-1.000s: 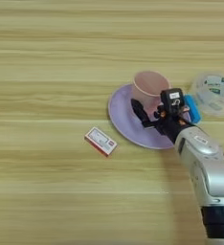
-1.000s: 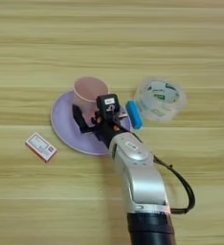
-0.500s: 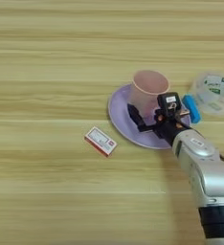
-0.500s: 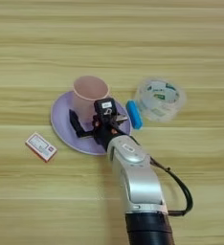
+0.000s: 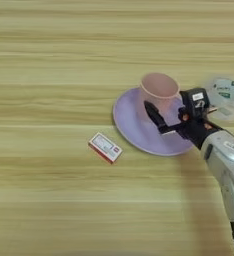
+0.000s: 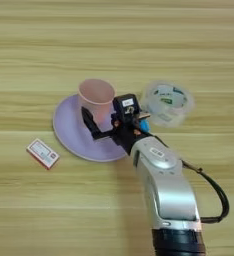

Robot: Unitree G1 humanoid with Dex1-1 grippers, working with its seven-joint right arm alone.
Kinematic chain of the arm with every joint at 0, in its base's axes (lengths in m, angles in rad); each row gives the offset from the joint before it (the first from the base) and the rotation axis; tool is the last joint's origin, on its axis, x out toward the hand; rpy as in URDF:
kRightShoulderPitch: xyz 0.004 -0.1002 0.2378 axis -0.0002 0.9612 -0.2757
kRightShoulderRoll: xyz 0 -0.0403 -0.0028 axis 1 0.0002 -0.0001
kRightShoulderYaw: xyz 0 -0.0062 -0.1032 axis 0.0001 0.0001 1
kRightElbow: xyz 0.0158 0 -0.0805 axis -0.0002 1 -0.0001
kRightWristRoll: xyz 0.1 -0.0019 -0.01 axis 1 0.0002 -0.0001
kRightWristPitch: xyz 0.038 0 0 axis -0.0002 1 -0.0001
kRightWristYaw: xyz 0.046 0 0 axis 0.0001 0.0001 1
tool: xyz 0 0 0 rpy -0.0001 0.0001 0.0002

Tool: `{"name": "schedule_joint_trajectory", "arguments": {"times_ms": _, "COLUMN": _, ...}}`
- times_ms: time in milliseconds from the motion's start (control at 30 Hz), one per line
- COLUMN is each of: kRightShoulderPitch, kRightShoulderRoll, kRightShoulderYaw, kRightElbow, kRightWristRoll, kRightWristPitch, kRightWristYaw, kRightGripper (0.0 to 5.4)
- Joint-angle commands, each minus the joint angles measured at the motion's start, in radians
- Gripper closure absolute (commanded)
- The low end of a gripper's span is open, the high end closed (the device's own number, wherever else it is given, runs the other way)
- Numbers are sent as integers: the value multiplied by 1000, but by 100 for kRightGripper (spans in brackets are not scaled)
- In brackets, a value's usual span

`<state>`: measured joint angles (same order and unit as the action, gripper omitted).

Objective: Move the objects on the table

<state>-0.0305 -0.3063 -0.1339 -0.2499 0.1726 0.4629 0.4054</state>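
Note:
A pale pink cup [image 5: 159, 89] stands upright on the far middle part of the round lilac plate [image 5: 131, 125], which lies on the wooden table [image 5: 49, 60]. Left of the plate and clear of it, the small red-edged white packet [image 5: 105, 147] lies flat. My right gripper [image 6: 102, 119] hovers over the plate at the cup's near side and is open. One black finger [image 6: 91, 124] slants along the cup's front left, close to its wall. The other finger is hidden behind the gripper body by the cup's right side. Whether either finger touches the cup is unclear.
A clear round tape roll [image 6: 167, 100] lies on the table just right of the plate, close behind the gripper's wrist. My silver forearm [image 6: 164, 185] comes up from the bottom edge, with a black cable looping at its right.
The gripper has shifted a little to the right and farther up the table. Cup, plate, packet and tape roll stay where they were.

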Motion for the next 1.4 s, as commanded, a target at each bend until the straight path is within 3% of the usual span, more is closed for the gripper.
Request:
{"name": "schedule_joint_trajectory", "arguments": {"times_ms": 33, "kRightShoulderPitch": -26, "kRightShoulderRoll": -60, "kRightShoulderYaw": -29, "kRightElbow": -65, "kRightWristRoll": 41, "kRightWristPitch": 20, "kRightWristYaw": 36, "kRightGripper": 4}}
{"name": "schedule_joint_trajectory", "arguments": {"times_ms": 200, "kRightShoulderPitch": 32, "kRightShoulderRoll": -159, "kRightShoulderYaw": -86, "kRightElbow": -92, "kRightWristRoll": 88, "kRightWristPitch": 54, "kRightWristYaw": 138, "kRightGripper": 4}}
{"name": "schedule_joint_trajectory", "arguments": {"times_ms": 367, "kRightShoulderPitch": 94, "kRightShoulderRoll": -239, "kRightShoulderYaw": -138, "kRightElbow": -95, "kRightWristRoll": 103, "kRightWristPitch": 25, "kRightWristYaw": 227, "kRightGripper": 4}}
{"name": "schedule_joint_trajectory", "arguments": {"times_ms": 567, "kRightShoulderPitch": 190, "kRightShoulderRoll": -257, "kRightShoulderYaw": -178, "kRightElbow": -172, "kRightWristRoll": 122, "kRightWristPitch": 38, "kRightWristYaw": 260, "kRightGripper": 4}}
{"name": "schedule_joint_trajectory", "arguments": {"times_ms": 700, "kRightShoulderPitch": 260, "kRightShoulderRoll": -269, "kRightShoulderYaw": -202, "kRightElbow": -211, "kRightWristRoll": 173, "kRightWristPitch": 44, "kRightWristYaw": 330, "kRightGripper": 4}}
{"name": "schedule_joint_trajectory", "arguments": {"times_ms": 833, "kRightShoulderPitch": 271, "kRightShoulderRoll": -286, "kRightShoulderYaw": -239, "kRightElbow": -161, "kRightWristRoll": 213, "kRightWristPitch": 28, "kRightWristYaw": 385, "kRightGripper": 4}}
{"name": "schedule_joint_trajectory", "arguments": {"times_ms": 933, "kRightShoulderPitch": 272, "kRightShoulderRoll": -302, "kRightShoulderYaw": -244, "kRightElbow": -101, "kRightWristRoll": 196, "kRightWristPitch": 11, "kRightWristYaw": 398, "kRightGripper": 4}}
{"name": "schedule_joint_trajectory", "arguments": {"times_ms": 1067, "kRightShoulderPitch": 304, "kRightShoulderRoll": -317, "kRightShoulderYaw": -218, "kRightElbow": -62, "kRightWristRoll": 118, "kRightWristPitch": -32, "kRightWristYaw": 383, "kRightGripper": 4}}
{"name": "schedule_joint_trajectory", "arguments": {"times_ms": 1400, "kRightShoulderPitch": 369, "kRightShoulderRoll": -319, "kRightShoulderYaw": -125, "kRightElbow": -92, "kRightWristRoll": 22, "kRightWristPitch": -89, "kRightWristYaw": 404, "kRightGripper": 4}}
